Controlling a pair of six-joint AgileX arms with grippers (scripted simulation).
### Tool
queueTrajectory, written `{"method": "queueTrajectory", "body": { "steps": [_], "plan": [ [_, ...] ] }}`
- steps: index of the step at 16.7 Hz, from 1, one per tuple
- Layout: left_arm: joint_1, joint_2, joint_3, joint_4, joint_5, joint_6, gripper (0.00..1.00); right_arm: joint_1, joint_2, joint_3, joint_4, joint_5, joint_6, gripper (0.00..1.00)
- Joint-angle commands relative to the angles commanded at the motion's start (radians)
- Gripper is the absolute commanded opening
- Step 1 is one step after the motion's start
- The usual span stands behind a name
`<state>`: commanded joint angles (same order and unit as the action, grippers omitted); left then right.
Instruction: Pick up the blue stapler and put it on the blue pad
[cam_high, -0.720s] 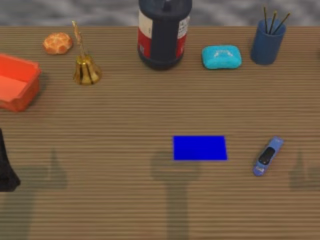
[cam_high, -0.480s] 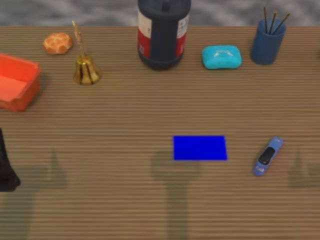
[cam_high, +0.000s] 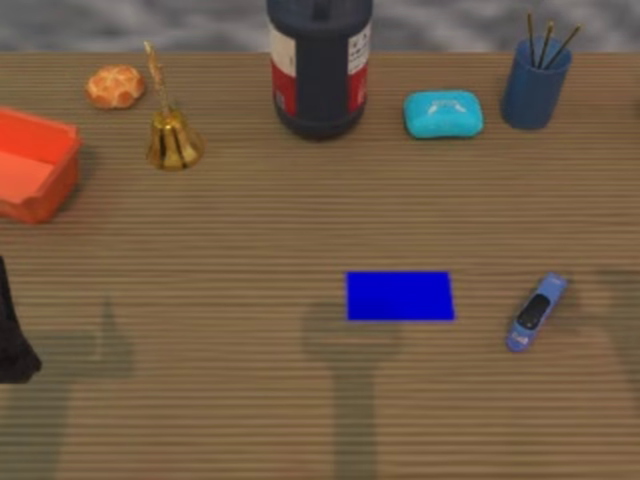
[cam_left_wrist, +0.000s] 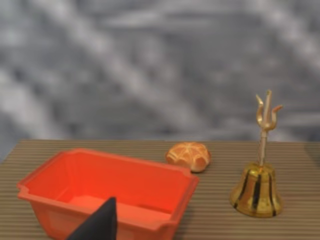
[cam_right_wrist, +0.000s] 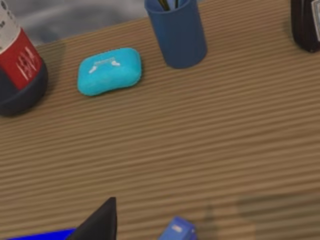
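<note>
Stapler (cam_high: 536, 312) lay lower right of top view, just right of pad (cam_high: 400, 296), apart, long axis running lower-left to upper-right. Right claw wasn't in top view but nearer; left arm (cam_high: 14, 335) parked at left edge. Claw states: can't tell.

Orange bin (cam_high: 40, 165), bell (cam_high: 172, 138), bun (cam_high: 115, 86), bottle (cam_high: 318, 65).

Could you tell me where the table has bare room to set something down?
The wide band between the gold bell and the blue pad is bare, as is the front strip. The back row is crowded. The blue stapler occupies the right of the pad.
</note>
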<state>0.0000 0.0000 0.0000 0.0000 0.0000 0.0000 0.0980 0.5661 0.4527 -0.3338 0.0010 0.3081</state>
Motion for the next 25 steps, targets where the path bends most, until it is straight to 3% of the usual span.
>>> {"method": "queueTrajectory", "body": {
  "steps": [7,14,18,25],
  "plan": [
    [0.0,0.0,0.0,0.0,0.0,0.0,1.0,0.113,0.717,0.489,-0.39,0.002,0.337,1.0],
    [0.0,0.0,0.0,0.0,0.0,0.0,1.0,0.202,1.224,0.878,-0.677,-0.002,0.599,1.0],
    [0.0,0.0,0.0,0.0,0.0,0.0,1.0,0.225,1.352,0.986,-0.747,-0.004,0.668,1.0],
    [0.0,0.0,0.0,0.0,0.0,0.0,1.0,0.223,1.366,0.98,-0.734,-0.004,0.67,1.0]
  ]
}}
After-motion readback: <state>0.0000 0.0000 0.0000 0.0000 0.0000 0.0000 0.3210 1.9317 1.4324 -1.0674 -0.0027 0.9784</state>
